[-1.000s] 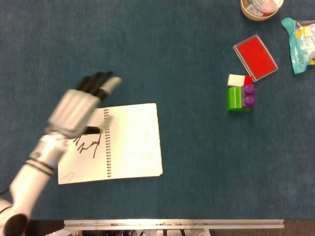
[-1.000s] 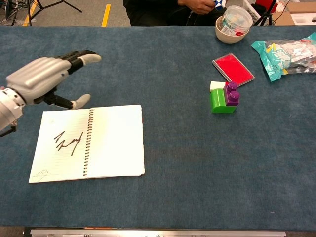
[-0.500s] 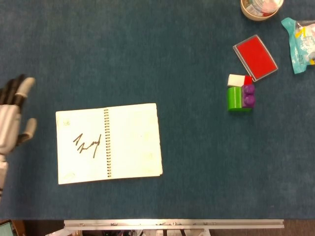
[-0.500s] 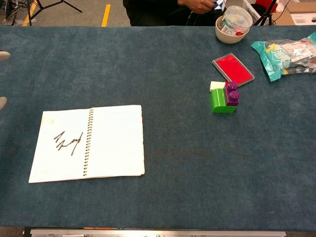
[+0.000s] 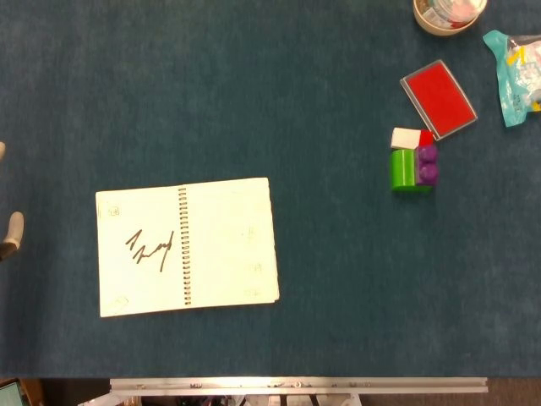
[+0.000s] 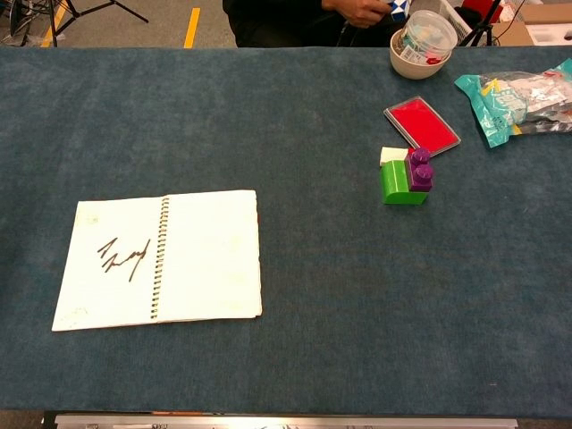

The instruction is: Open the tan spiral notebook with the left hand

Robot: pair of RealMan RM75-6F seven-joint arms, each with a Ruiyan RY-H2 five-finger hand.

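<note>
Since the earlier frames, the left hand [image 5: 10,234] has been drawn away from the notebook [image 5: 186,246] to the far left edge of the head view, where only pale fingertips are seen; nothing is seen held in them, but whether the fingers are spread or curled cannot be told. It is not seen at all in the chest view, and the right hand is shown in neither view.

The notebook is laid open and flat on the blue table [image 6: 295,304], towards the near left part of it, with the spiral binding [image 6: 158,258] running down the middle. A dark scribble [image 6: 122,256] is seen on the left page, while the right page is almost blank.

Well apart, to the right and further back, a green block [image 6: 394,183] is found with purple pieces [image 6: 420,170] on its right side and a white block [image 6: 392,155] just behind it. A red flat case [image 6: 422,125] is placed beyond these. A round tub [image 6: 420,44] is set at the far edge, and a teal packet [image 6: 517,100] is laid at the right edge.
</note>
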